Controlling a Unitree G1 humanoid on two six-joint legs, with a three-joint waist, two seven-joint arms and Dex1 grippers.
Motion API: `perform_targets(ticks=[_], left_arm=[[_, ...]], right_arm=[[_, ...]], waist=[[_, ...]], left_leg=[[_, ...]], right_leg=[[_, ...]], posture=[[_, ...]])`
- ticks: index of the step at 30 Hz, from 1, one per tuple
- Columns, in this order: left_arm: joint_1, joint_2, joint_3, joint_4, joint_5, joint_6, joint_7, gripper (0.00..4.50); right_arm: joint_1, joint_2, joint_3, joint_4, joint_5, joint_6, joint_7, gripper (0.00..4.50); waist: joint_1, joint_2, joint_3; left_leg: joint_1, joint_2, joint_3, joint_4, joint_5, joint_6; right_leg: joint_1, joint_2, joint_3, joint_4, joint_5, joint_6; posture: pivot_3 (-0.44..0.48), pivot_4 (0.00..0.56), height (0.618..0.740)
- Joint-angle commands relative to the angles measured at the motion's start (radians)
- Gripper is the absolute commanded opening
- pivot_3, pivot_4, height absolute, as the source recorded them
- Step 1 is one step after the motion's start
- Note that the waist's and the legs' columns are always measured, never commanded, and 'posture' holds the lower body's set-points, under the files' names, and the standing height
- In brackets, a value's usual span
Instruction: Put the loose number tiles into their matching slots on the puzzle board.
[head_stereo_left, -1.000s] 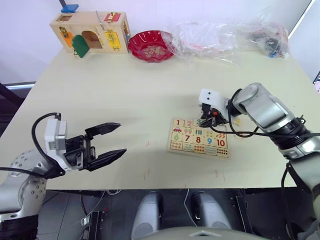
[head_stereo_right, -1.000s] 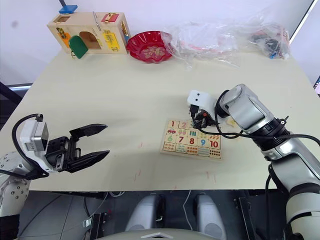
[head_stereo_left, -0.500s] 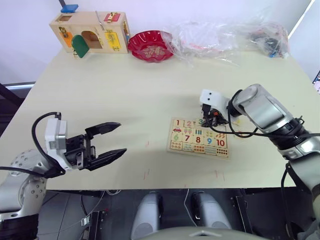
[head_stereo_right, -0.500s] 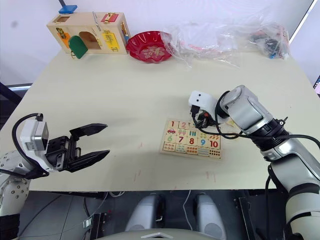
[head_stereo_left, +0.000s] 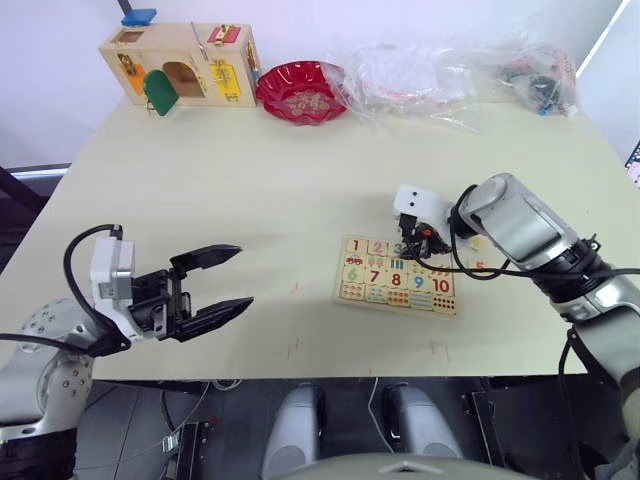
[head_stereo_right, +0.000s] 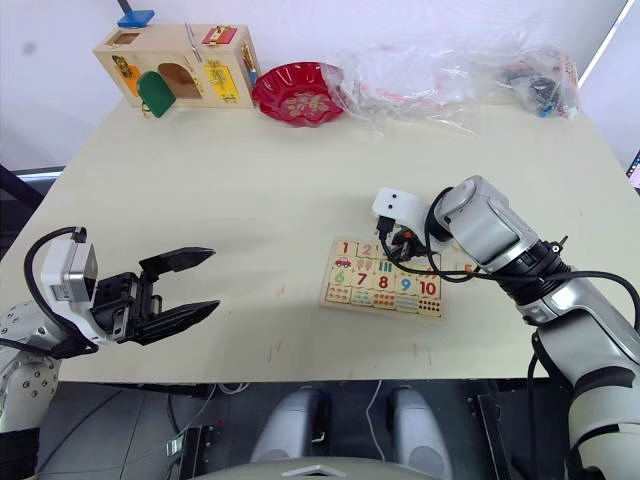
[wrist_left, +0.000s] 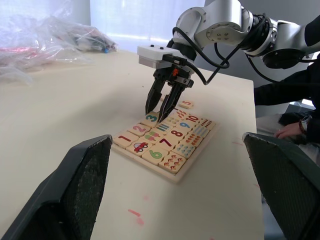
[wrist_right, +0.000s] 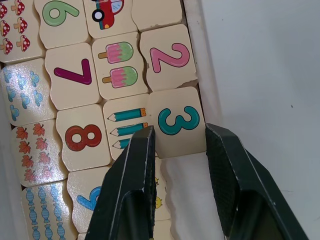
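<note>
The puzzle board (head_stereo_left: 398, 275) lies on the table right of centre. Its edge row holds the red 1 (head_stereo_left: 356, 245), the pink 2 (wrist_right: 170, 57) and the teal 3 (wrist_right: 178, 121). The slot (wrist_right: 184, 182) beside the 3 is bare wood. My right gripper (head_stereo_left: 415, 243) points down at that row, its fingers (wrist_right: 134, 180) pressed against two opposite sides of the 3, which lies flat in its recess. The orange 5 tile (wrist_left: 187, 104) lies loose on the table just off the board. My left gripper (head_stereo_left: 225, 282) hovers open and empty over the front left of the table.
A wooden latch box (head_stereo_left: 180, 65), a red bowl (head_stereo_left: 302, 90) and crumpled plastic bags (head_stereo_left: 455, 75) line the far edge. A person's hand (wrist_left: 295, 131) shows beyond the table behind my right arm.
My right gripper has shifted slightly down. The left arm has not moved.
</note>
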Motion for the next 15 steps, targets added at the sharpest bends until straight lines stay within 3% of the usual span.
perform_targets(ticks=[1,15], left_arm=[[0.007,0.005,0.018,-0.027,-0.005,-0.014,0.001,4.5],[0.013,0.003,0.018,-0.026,-0.003,-0.017,0.003,4.5]], right_arm=[[0.0,0.001,-0.006,-0.026,-0.004,0.001,-0.005,0.92],[-0.002,0.002,0.0,-0.002,-0.009,-0.007,-0.003,0.92]], waist=[[0.0,0.0,0.0],[0.0,0.0,0.0]], left_leg=[[0.0,0.0,0.0,0.0,0.0,0.0],[0.0,0.0,0.0,0.0,0.0,0.0]], right_leg=[[0.0,0.0,0.0,0.0,0.0,0.0],[0.0,0.0,0.0,0.0,0.0,0.0]], posture=[[0.0,0.15,0.74],[0.0,0.15,0.74]])
